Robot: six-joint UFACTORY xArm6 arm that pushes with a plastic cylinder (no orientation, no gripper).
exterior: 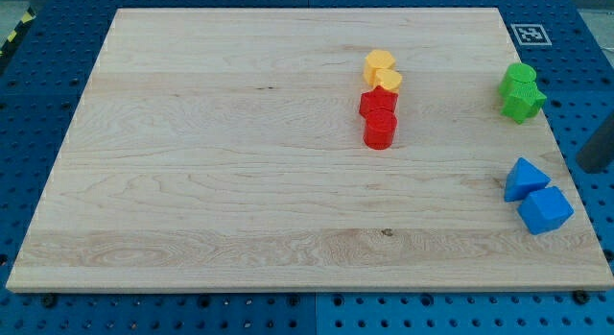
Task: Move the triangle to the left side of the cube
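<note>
Wooden board carries yellow heart, red blocks, green block, blue triangle, blue cube.

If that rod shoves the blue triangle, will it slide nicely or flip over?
The blue triangle sits low and flat on the smooth wooden board, so it probably slides rather than tips. It touches the blue cube, so it may nudge that. My tip hitting off-centre would likely spin it.

Blue triangle touching blue cube

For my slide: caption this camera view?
Blue triangle block touching blue cube block near wooden board's right edge; dark rod's tip just right.
</note>
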